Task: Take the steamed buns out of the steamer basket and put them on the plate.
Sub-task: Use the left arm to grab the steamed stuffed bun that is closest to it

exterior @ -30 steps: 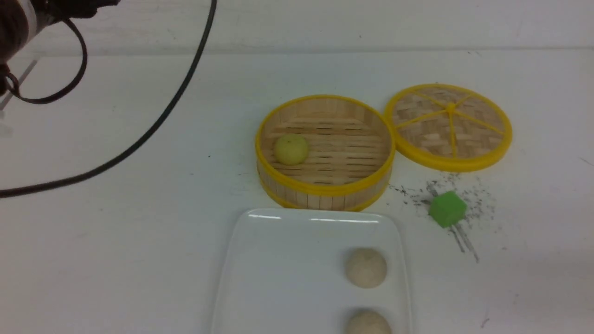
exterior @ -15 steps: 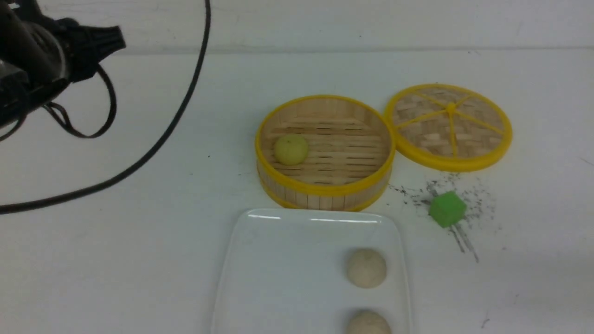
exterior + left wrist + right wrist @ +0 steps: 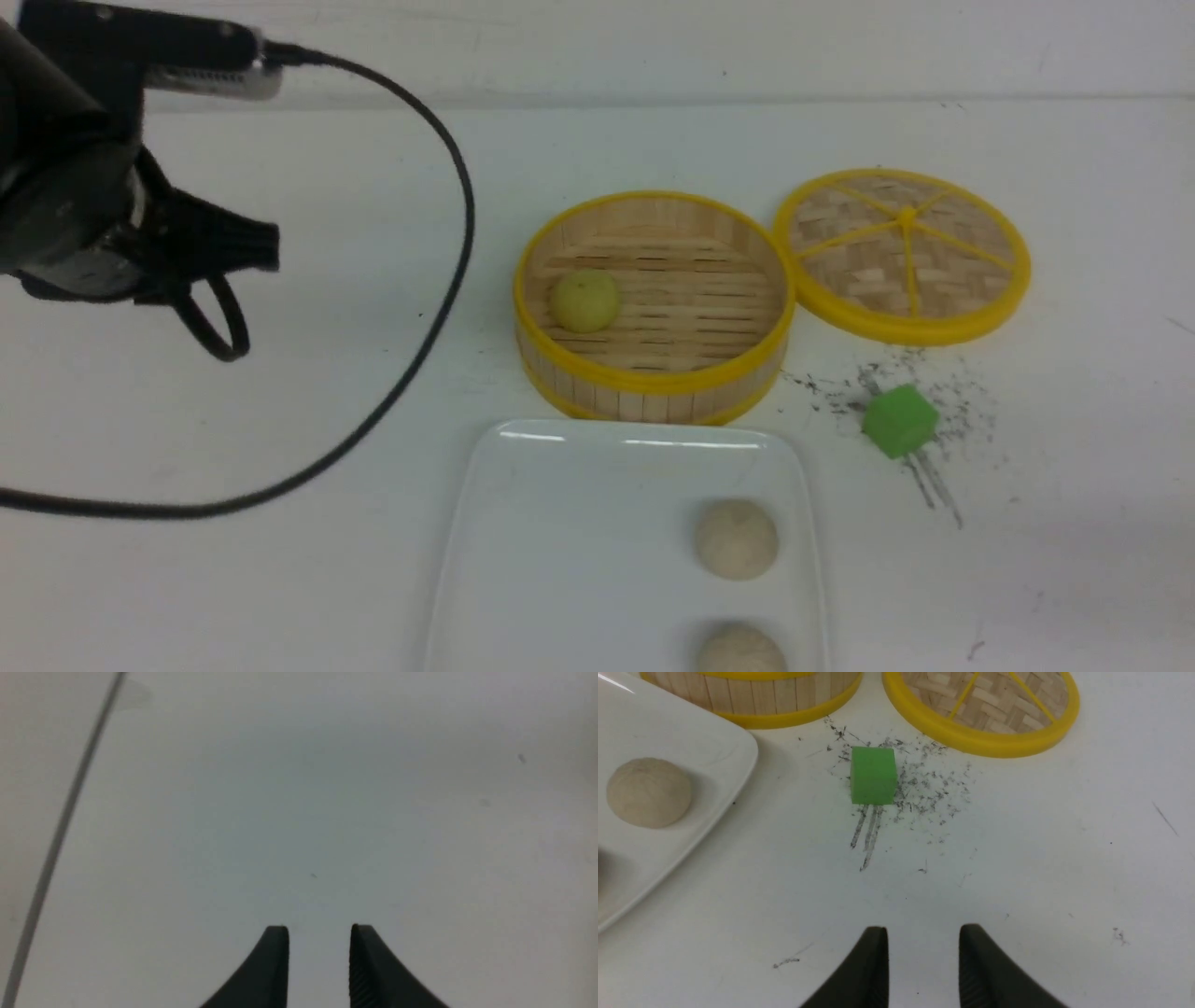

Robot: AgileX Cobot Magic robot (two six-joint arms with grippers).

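A pale yellow-green steamed bun [image 3: 584, 300] lies inside the steamer basket [image 3: 653, 378], against its left wall. Two beige buns [image 3: 737, 539] [image 3: 740, 651] rest on the right side of the white plate [image 3: 560, 541], just in front of the basket. My left arm [image 3: 75, 215] hangs over the table far left of the basket. The left gripper [image 3: 319, 929] is open over bare table, nothing between its fingers. The right gripper [image 3: 923, 929] is open too, well above the table, short of the green cube [image 3: 873, 774]. One beige bun [image 3: 648, 792] shows in the right wrist view.
The flat woven lid [image 3: 903, 254] lies right of the basket, touching its rim. A green cube [image 3: 899, 421] sits among dark scuff marks in front of the lid. A black cable [image 3: 411, 355] loops across the left of the table.
My left arm has swung down into the front view, and its cable loop has shifted to the right. Buns, basket, plate and cube have not moved.
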